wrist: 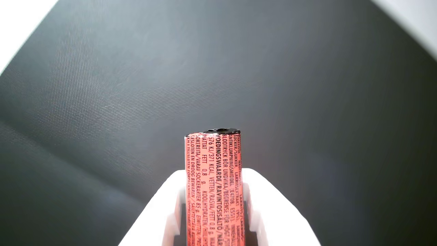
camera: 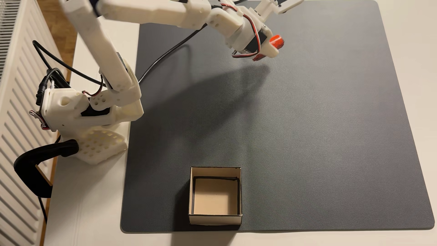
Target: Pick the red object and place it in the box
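1. The gripper (camera: 272,48) pinches the red object (camera: 276,42), a small orange-red roll; in the wrist view the roll (wrist: 213,184) stands between the white fingers (wrist: 273,205), its black end poking out beyond them.
2. The roll hangs clear of the dark mat (camera: 307,130), above the mat's far part in the fixed view, right of centre.
3. The box (camera: 238,194) sits open-topped at the mat's near edge, well apart from the gripper, and nothing lies on its tan floor.
4. Handling, as a judgement: the roll looks light and fairly stiff, yet its wrinkled printed wrapper seems smooth, so it may slide or twist under a weak squeeze.
5. The hold sits on the roll's body with one end protruding; gripping across the middle looks soundest, since the round sides offer little contact.
6. The arm (camera: 151,10) reaches out from its base (camera: 78,111) at the mat's left edge, upper link raised, forearm stretched along the far side, wrist angled down.
7. Carrying is under way; the swing towards the box remains.
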Tool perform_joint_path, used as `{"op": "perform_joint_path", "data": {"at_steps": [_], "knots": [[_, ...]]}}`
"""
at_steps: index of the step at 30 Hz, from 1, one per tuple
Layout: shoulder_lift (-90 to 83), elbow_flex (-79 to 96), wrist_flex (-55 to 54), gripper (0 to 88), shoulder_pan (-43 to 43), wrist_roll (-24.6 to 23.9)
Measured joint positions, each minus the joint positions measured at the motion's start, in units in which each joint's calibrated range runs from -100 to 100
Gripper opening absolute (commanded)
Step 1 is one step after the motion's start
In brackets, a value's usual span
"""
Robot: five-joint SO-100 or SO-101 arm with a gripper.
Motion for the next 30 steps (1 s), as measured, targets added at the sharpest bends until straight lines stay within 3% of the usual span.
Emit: {"op": "perform_joint_path", "data": {"at_steps": [9, 18, 30], "knots": [[-31.7, 4.6, 20.3, 2.6, 15.6, 6.8], [-58.3, 22.6, 23.9, 2.6, 32.7, 7.9], [-81.7, 39.1, 26.0, 2.7, 45.7, 7.7]]}}
